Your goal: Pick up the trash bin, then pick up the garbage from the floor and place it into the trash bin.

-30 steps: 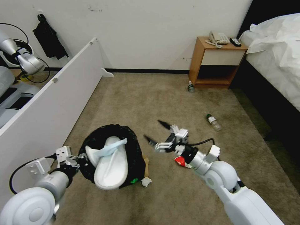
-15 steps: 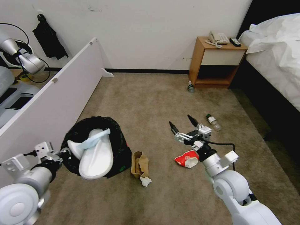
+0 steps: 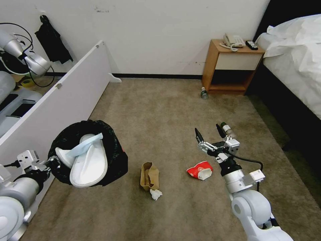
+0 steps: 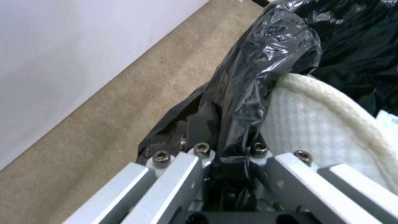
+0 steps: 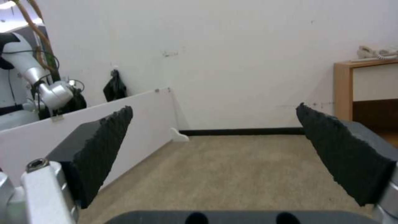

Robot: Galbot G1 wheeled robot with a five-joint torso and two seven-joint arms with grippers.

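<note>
Carpet floor (image 3: 167, 110) fills the middle of the head view. At lower left the left claw (image 3: 53, 163) is clenched on the bag-covered rim of the trash bin (image 3: 113, 157), holding it tilted and raised, mouth facing the camera — a white slipper (image 3: 88, 167) with a pale blue strap lies inside. In the left wrist view the black bag (image 4: 265, 62) bunches between the metal fingers (image 4: 174, 174), with the slipper's woven edge (image 4: 323, 124) just beside them.

Right of centre, the right claw (image 3: 210, 133) hovers above the floor, its two black fingertips spread wide with nothing between them; the right wrist view shows the pads (image 5: 104, 146) apart, with wall and carpet beyond. Just below and left of it lies a crushed red-white wrapper (image 3: 200, 170). Further left, a brown paper bag (image 3: 149, 175) lies beside a white crumpled paper (image 3: 155, 194). One bottle (image 3: 227, 130) lies just beside the right claw's fingertip — another bottle (image 3: 204, 93) stands at the foot of the nightstand (image 3: 230, 67) in the upper right.
</note>
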